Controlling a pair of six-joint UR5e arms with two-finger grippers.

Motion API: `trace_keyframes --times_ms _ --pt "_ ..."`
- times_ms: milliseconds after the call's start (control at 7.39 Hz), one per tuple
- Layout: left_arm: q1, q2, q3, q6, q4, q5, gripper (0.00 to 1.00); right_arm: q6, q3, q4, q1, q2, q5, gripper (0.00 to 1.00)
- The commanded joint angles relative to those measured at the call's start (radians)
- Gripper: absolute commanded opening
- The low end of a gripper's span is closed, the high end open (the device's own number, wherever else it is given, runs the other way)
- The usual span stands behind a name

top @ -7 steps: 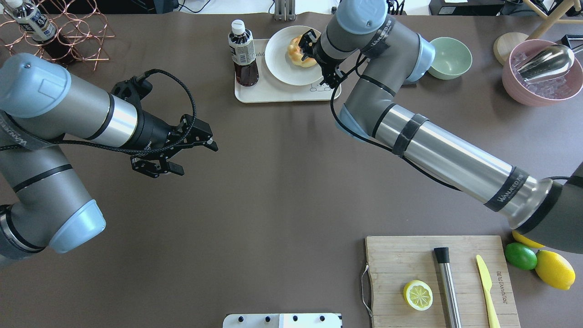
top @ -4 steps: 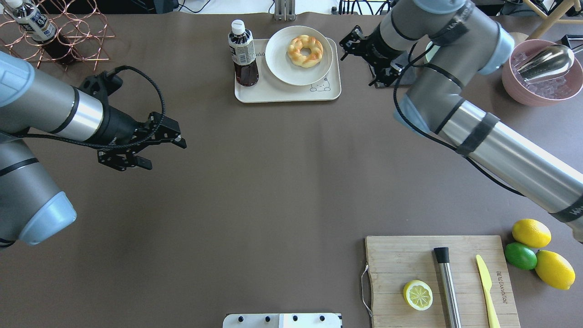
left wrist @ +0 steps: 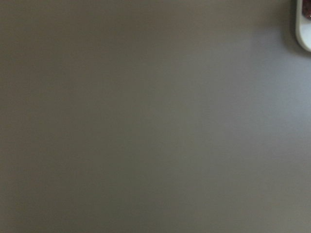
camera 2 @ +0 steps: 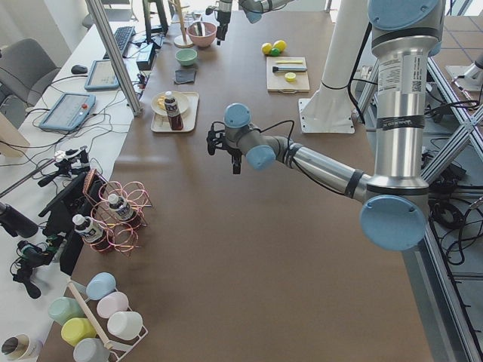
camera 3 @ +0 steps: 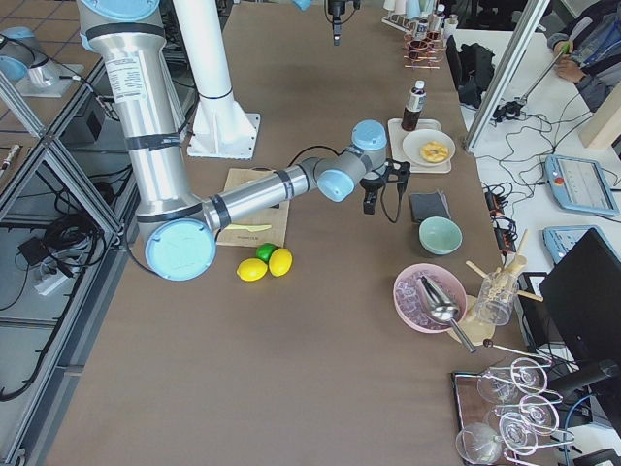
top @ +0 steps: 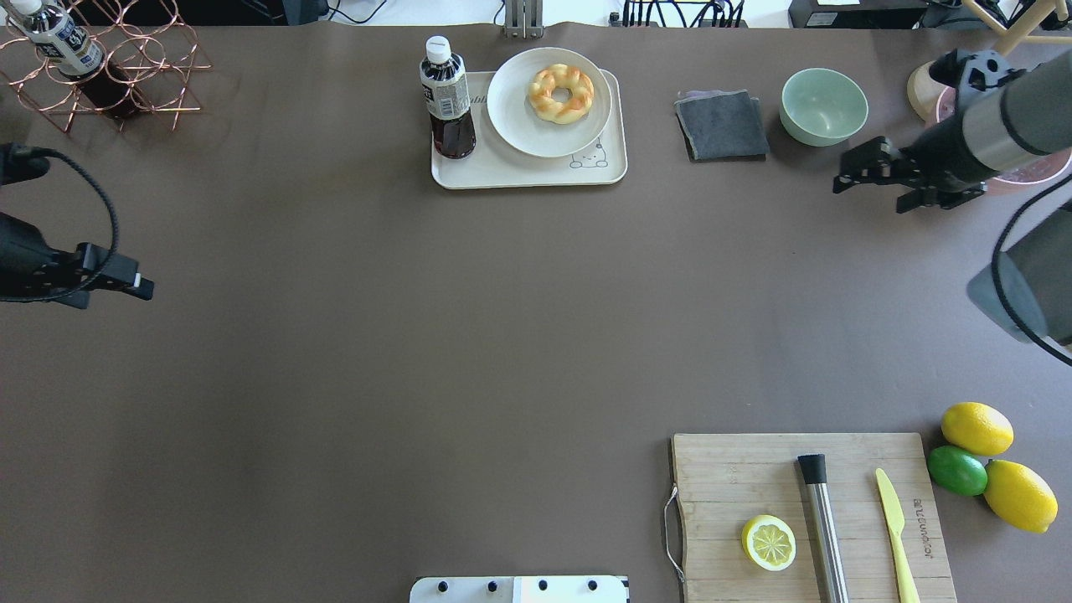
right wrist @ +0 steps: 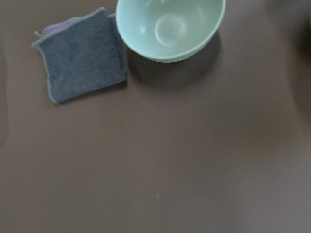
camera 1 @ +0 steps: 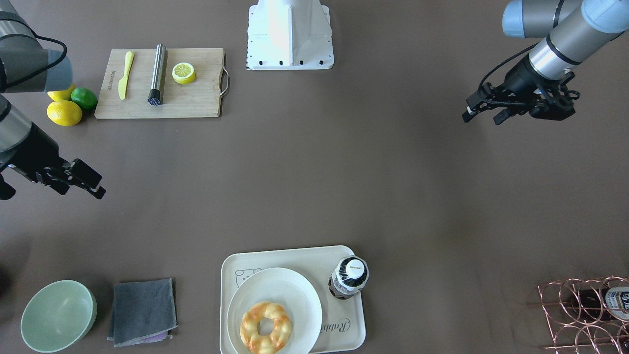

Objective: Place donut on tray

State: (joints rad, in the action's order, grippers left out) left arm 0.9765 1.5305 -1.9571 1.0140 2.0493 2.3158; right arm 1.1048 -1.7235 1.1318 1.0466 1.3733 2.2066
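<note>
Hovering with both grippers empty while the donut is lying on the tray's plate

Closest to my base, a rectangular wooden cutting board is carrying a yellow lemon half, a steel cylindrical muddler and a yellow plastic knife. Two whole yellow lemons and a green lime are lying just beside it on my right. Farther out, I am holding my left gripper above the bare brown table, its fingers spread apart with nothing between them. I am holding my right gripper likewise parted and empty, near a pale green bowl and a folded grey cloth, well apart from the tray. At the far edge, the golden twisted ring donut is resting on a round white plate, which is sitting inside the cream-white rounded-rectangle tray. A white-capped bottle of dark drink is standing upright on the same tray, just beside the plate.
</note>
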Motion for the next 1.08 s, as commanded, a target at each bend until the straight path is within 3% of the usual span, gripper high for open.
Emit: trace_keyframes --times_ms 0,135,406,541,677,947 --pt "0.156 -0.144 0.05 -0.454 -0.015 0.052 0.97 -0.404 -0.042 0.005 0.178 0.215 0.135 1.0" --pt "0.25 -0.144 0.075 -0.635 -0.099 0.082 0.97 -0.539 -0.042 0.057 0.243 0.255 0.153 1.0" --pt "0.469 -0.126 0.07 -1.078 -0.44 0.097 0.97 -0.868 -0.041 0.243 0.361 0.277 0.15 1.0" --pt "0.531 -0.078 0.072 -1.207 -0.594 0.097 0.97 -1.005 -0.041 0.332 0.422 0.274 0.148 1.0" --pt "0.562 -0.069 0.07 -1.235 -0.656 0.097 0.97 -1.072 -0.041 0.382 0.459 0.271 0.144 1.0" --pt "0.605 -0.088 0.073 -1.235 -0.658 0.094 0.97 -1.082 -0.042 0.408 0.469 0.263 0.137 1.0"
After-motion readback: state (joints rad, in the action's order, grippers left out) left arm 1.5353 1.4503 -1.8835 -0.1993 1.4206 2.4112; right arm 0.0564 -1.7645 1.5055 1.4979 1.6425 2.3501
